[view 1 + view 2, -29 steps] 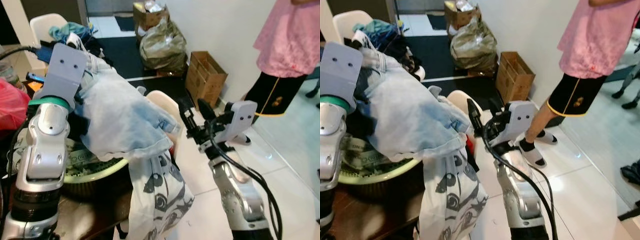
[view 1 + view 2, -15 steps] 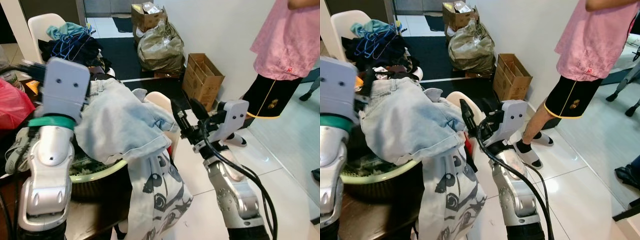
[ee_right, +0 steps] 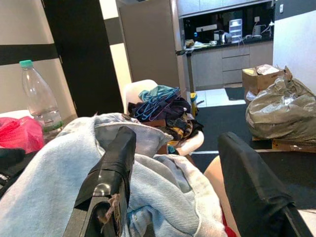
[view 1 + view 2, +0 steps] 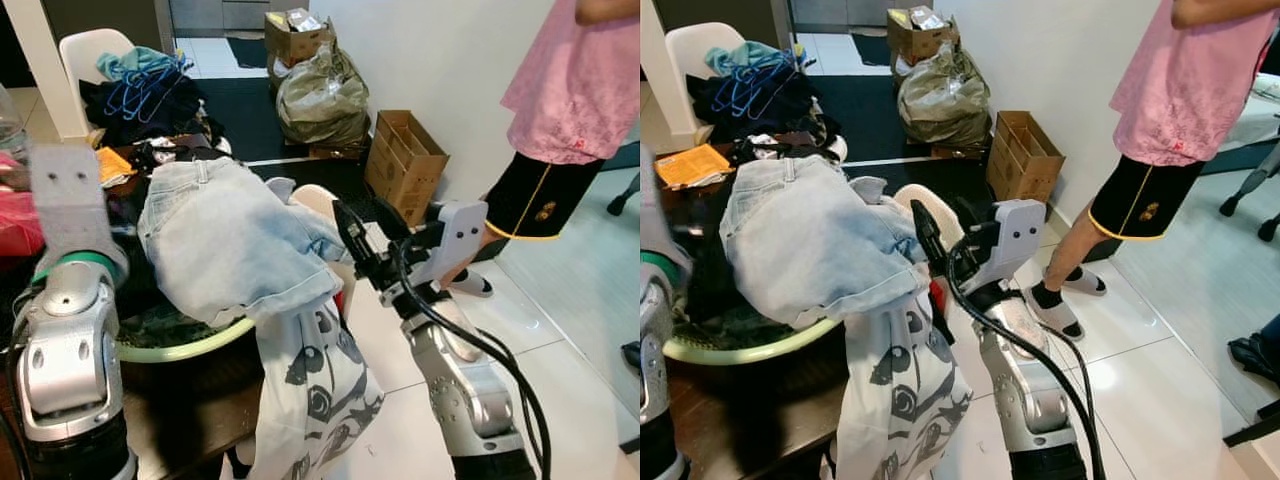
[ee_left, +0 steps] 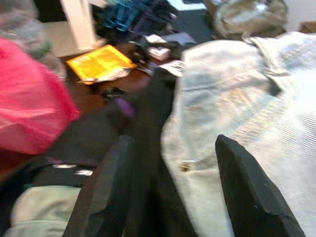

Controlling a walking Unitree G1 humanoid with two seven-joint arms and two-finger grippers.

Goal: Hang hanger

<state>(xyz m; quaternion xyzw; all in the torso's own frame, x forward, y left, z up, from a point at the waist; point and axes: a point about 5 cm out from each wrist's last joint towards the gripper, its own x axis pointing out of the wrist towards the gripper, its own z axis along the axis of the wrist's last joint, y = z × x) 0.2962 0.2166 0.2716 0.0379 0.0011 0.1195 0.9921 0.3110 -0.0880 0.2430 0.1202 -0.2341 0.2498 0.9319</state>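
White floor tiles (image 4: 575,350) and a pale wall back a dark wooden table (image 4: 190,400) heaped with laundry. At the far left, the left gripper (image 5: 173,192) hovers over the pile with its two black fingers spread apart and nothing between them; just ahead of it lie a red bag (image 5: 29,103), a yellow packet (image 5: 101,61) and the waistband of the pale denim shorts (image 4: 230,245). Those shorts are draped across a green basin (image 4: 190,345), and a white patterned cloth (image 4: 315,400) hangs off the table edge below them. Beyond the left gripper, on a white chair (image 4: 85,50), a bunch of blue hangers (image 4: 140,90) rests on dark clothes, well apart from both grippers. To the right of the shorts, the right gripper (image 4: 357,232) is raised with its fingers parted and empty, pointing toward the denim. Behind it stand a stuffed plastic sack (image 4: 320,95) and an open cardboard box (image 4: 405,160) against the wall. At the far right a person in a pink shirt (image 4: 575,85) and black shorts stands on the tiles.
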